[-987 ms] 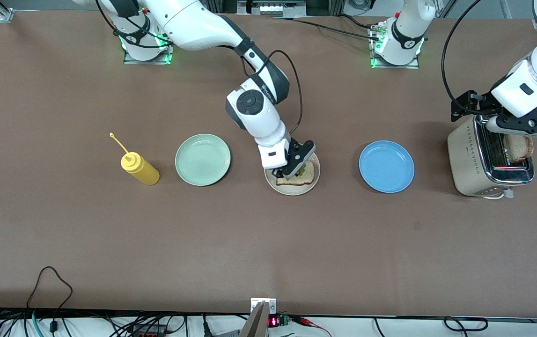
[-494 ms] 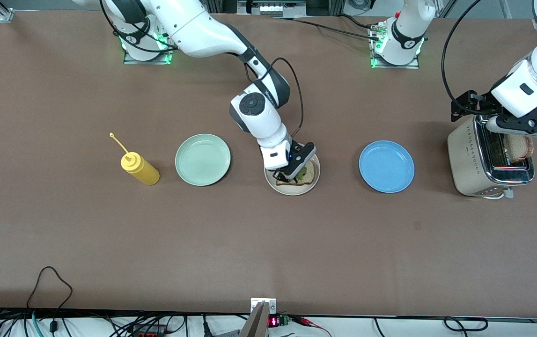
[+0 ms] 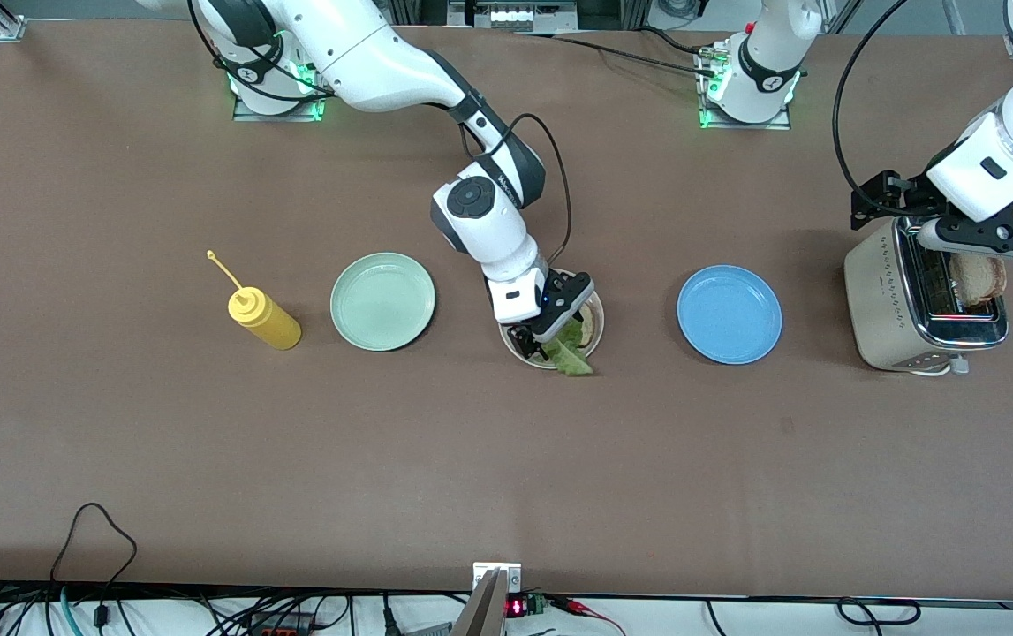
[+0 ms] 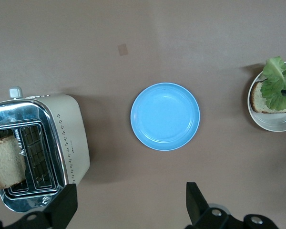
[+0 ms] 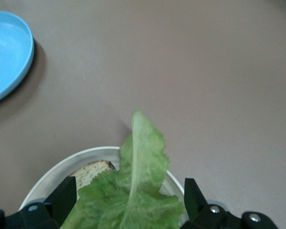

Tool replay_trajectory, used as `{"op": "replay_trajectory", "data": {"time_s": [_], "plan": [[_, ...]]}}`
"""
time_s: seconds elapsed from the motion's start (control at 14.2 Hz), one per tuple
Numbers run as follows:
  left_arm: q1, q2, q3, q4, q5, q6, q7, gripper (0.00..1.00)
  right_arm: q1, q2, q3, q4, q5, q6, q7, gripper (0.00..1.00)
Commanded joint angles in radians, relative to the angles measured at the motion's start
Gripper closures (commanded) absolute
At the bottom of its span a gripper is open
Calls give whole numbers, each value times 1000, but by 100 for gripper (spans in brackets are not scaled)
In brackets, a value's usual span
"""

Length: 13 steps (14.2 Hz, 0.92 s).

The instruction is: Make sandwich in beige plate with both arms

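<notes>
Lettuce (image 3: 570, 352) on bread (beige plate (image 3: 519, 348)), right gripper (image 3: 540, 336) spread.

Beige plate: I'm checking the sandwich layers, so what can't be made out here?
- Front view: the right gripper hides much of the beige plate and bread slice.
- Right wrist view: the lettuce leaf covers most of the bread; the frame edge cuts off the plate.
- Left wrist view: the frame edge cuts off the plate.

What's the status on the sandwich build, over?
Right gripper open over beige plate, lettuce lying on bread, overhanging rim. Left gripper open above toaster, waiting. Second slice in toaster.
</notes>
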<state>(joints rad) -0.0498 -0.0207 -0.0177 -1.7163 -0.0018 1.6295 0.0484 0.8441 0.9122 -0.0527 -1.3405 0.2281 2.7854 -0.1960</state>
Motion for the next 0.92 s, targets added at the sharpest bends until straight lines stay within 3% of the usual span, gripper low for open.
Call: {"op": "replay_trajectory", "data": {"time_s": [0.0,0.49,0.85], "plan": [[4,1,-1,17,-6,-17,4,0,-42,-73,8,0,3,-82,21,0],[2,1,-1,17,-6,-17,2,0,-275,-304,51,-15,-15,-476,12,0],[25,2,11,14,-7,-19,1,0,-454,-420,65,-74,-21,-650,35,0]]}}
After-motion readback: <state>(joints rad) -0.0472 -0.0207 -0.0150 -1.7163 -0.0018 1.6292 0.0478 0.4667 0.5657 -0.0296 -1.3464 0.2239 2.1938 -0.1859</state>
